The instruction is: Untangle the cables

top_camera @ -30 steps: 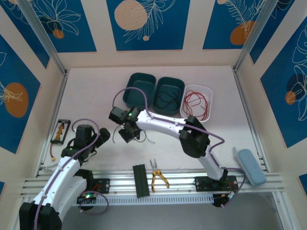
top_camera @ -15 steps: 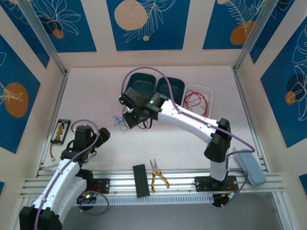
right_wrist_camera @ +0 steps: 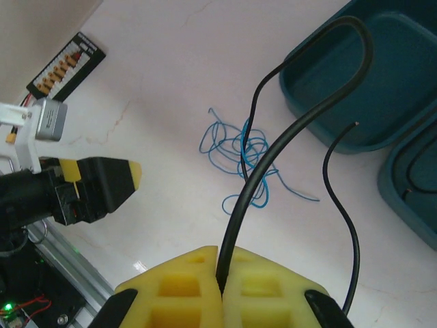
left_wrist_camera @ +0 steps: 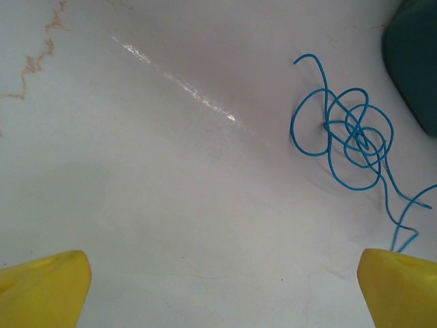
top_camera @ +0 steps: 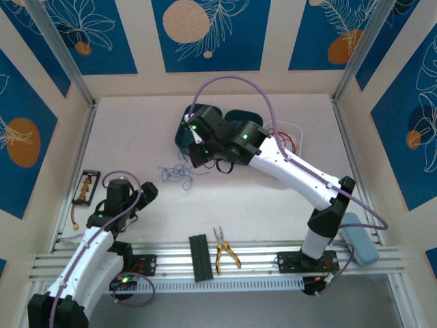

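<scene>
Arched black wire (right_wrist_camera: 227, 239) pinched by right tool (right_wrist_camera: 220, 273); blue wire (left_wrist_camera: 348, 140) looped tangle

The tabletop (top_camera: 130, 137) is pale pinkish white with faint tan veining. On it lies a bright blue cable (left_wrist_camera: 348, 140); the black cable (right_wrist_camera: 300, 123) is glossy, the red cable (top_camera: 292, 141) sits in a white tray (top_camera: 290, 125). The bins (right_wrist_camera: 382, 61) are dark teal. The jaws of the left gripper (left_wrist_camera: 218, 280) and right gripper (right_wrist_camera: 220, 270) are yellow. The wall panels (top_camera: 205, 34) are blue with white leaf outlines and orange discs. The pliers (top_camera: 226, 256) have yellow handles.
</scene>
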You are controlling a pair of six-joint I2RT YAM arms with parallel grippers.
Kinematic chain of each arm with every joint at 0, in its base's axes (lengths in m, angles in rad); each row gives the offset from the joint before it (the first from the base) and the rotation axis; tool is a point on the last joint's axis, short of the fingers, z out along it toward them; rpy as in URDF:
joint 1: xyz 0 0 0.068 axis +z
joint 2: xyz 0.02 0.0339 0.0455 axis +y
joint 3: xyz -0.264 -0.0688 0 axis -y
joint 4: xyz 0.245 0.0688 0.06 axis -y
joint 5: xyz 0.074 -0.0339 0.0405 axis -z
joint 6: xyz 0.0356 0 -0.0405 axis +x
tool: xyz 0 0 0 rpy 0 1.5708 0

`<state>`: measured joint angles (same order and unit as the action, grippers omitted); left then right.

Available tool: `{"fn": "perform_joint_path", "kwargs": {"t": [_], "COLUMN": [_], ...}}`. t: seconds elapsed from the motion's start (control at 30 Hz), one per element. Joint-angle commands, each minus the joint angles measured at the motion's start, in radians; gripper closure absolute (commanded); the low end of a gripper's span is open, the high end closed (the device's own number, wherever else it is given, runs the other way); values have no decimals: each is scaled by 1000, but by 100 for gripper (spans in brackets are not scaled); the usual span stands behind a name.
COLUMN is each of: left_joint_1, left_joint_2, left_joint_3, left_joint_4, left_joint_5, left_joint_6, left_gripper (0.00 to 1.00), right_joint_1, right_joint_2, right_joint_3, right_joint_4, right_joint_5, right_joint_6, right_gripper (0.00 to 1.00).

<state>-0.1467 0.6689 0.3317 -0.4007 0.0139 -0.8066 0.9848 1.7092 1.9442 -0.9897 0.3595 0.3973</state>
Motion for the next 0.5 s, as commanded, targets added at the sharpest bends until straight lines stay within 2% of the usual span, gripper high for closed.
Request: {"fn": "perform_joint_path", "kwargs": {"t": [0.0,0.13,0.27,0.47], "left_joint_1": [13,14,15,14], "left_joint_2": [-3,-2,-3,-25], "left_joint_3": [-7,-3,-5,-8], "left_joint_4": [14,23,71,304], "left_joint_5": [20,27,82,333], "left_joint_6": [2,6,27,99], "left_gripper": [0,0,0,0], "right_joint_1": [-14,-14,-14,-29], "right_joint_2": [-69,-124,-191,-249], "right_joint_3": [19,19,-8,-57], "right_joint_4": [-6,10,47,75], "right_joint_5": [-14,-61,-85,-92], "right_joint_6": [15,0,-10,-6], "right_gripper": [100,100,100,100]}}
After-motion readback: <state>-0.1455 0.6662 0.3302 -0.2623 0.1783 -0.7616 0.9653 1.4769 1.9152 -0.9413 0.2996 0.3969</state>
